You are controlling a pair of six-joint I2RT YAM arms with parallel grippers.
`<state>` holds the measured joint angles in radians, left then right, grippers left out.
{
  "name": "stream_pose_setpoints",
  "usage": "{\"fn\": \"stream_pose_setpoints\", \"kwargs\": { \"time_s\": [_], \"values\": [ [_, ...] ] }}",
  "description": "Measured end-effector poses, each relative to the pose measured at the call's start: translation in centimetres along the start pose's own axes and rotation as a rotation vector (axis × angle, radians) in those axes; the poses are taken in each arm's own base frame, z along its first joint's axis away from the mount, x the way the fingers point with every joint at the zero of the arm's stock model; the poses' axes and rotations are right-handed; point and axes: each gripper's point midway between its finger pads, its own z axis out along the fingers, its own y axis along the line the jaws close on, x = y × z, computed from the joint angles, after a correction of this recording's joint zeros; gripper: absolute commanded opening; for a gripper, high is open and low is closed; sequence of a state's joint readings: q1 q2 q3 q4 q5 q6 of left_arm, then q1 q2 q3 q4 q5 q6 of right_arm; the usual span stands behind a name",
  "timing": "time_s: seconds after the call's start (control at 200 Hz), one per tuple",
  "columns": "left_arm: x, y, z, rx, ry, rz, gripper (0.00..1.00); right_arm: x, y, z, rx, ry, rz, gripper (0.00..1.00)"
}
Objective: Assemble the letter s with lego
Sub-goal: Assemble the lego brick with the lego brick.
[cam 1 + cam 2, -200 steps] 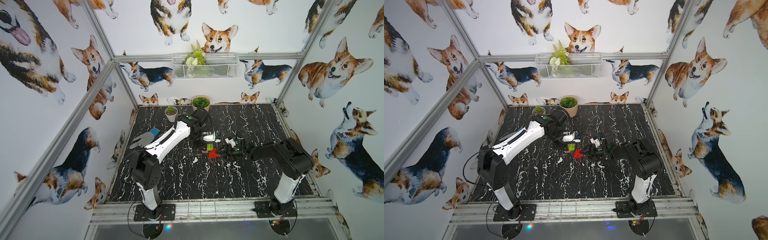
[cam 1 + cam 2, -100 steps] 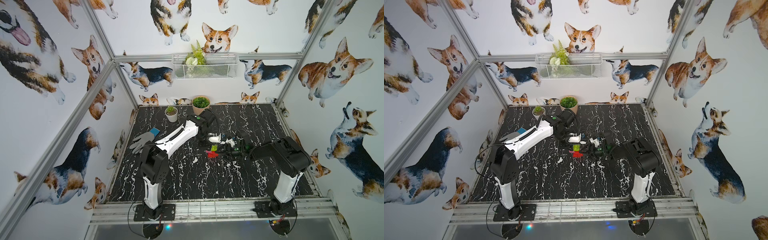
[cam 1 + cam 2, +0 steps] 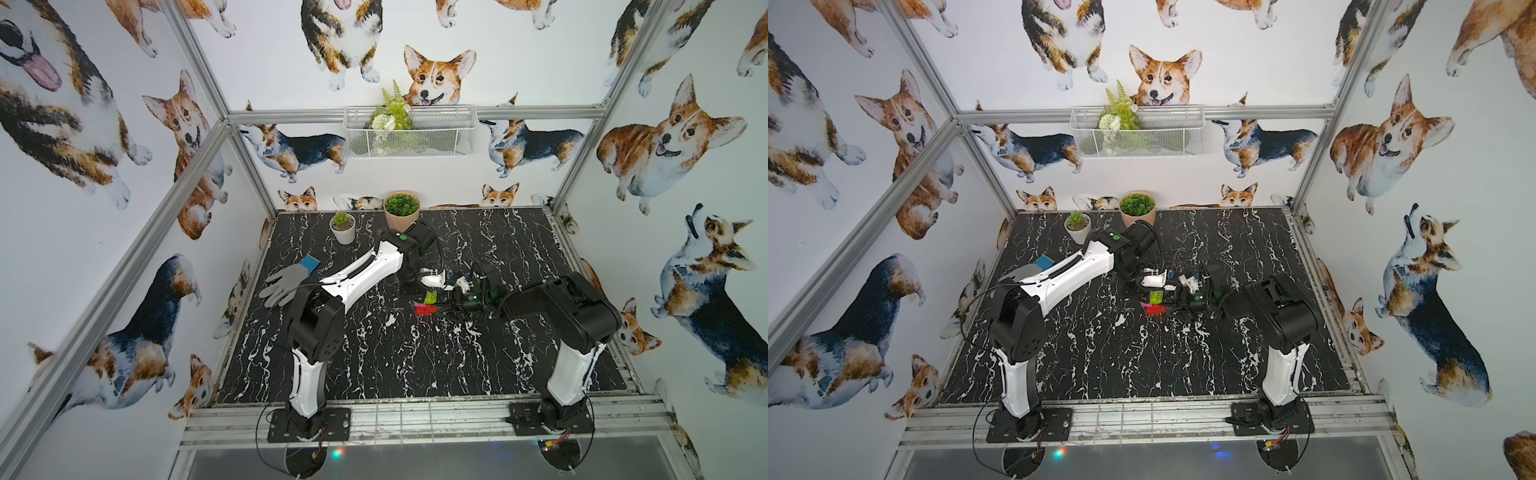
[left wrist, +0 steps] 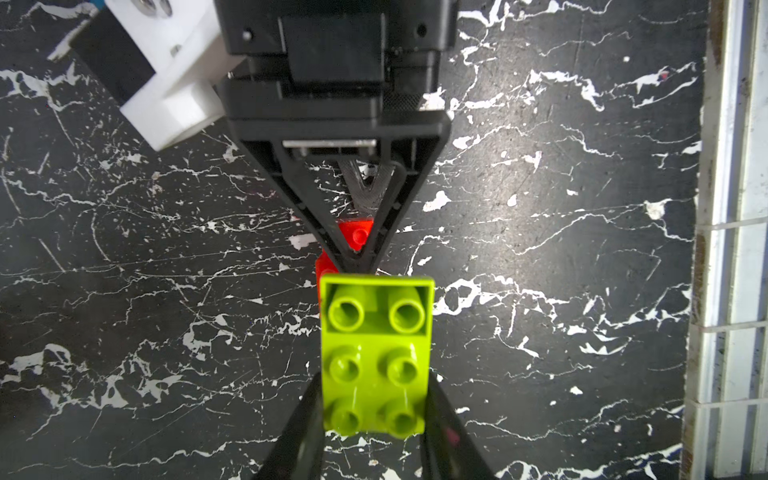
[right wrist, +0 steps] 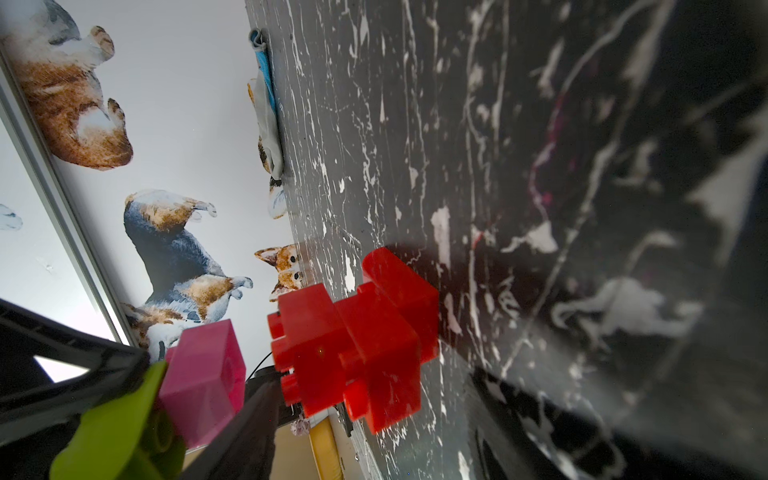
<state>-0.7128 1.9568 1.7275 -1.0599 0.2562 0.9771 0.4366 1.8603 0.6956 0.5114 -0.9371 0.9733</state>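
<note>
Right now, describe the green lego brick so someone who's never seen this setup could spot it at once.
Find the black marble table and look at its middle. There the left gripper holds the lime green brick in its jaws, next to the red bricks. It is the only green brick; its neighbours are red or pink.

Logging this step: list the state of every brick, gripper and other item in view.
left gripper: shut on green brick
green brick: held off the table
pink brick: stuck to green brick, apart from red bricks
red bricks: joined in a stepped cluster
right gripper: at red bricks, open or shut unclear
glove: lying flat
white pot: upright
tan pot: upright
</note>
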Motion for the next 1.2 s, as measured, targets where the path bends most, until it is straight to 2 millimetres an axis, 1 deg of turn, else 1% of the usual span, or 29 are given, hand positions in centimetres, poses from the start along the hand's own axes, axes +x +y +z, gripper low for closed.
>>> {"fn": "stream_pose_setpoints", "kwargs": {
  "time_s": [0.255, 0.471, 0.701, 0.881, 1.021, 1.041, 1.196],
  "values": [
    [0.1, 0.6, 0.5, -0.015, 0.009, 0.002, 0.28, -0.2, 0.0, 0.1, 0.010, 0.003, 0.009, 0.69],
    [0.1, 0.9, 0.8, -0.025, 0.006, 0.004, 0.28, -0.3, -0.2, 0.3, 0.007, 0.013, 0.011, 0.69],
    [0.3, 0.9, 1.3, -0.019, 0.015, 0.001, 0.27, -0.3, -0.2, 0.5, -0.002, 0.026, 0.011, 0.64],
    [0.5, 0.9, 1.8, -0.009, 0.026, -0.002, 0.27, -0.3, -0.1, 0.5, -0.008, 0.030, 0.008, 0.64],
    [0.5, 1.1, 1.9, -0.016, 0.026, -0.002, 0.27, -0.3, 0.0, 0.5, -0.008, 0.031, 0.008, 0.64],
    [0.4, 1.1, 1.9, -0.016, 0.026, -0.002, 0.27, -0.3, 0.0, 0.5, -0.008, 0.032, 0.008, 0.60],
    [0.5, 1.2, 2.1, -0.017, 0.030, -0.004, 0.27, -0.3, 0.1, 0.6, -0.011, 0.035, 0.007, 0.59]
  ]
}}
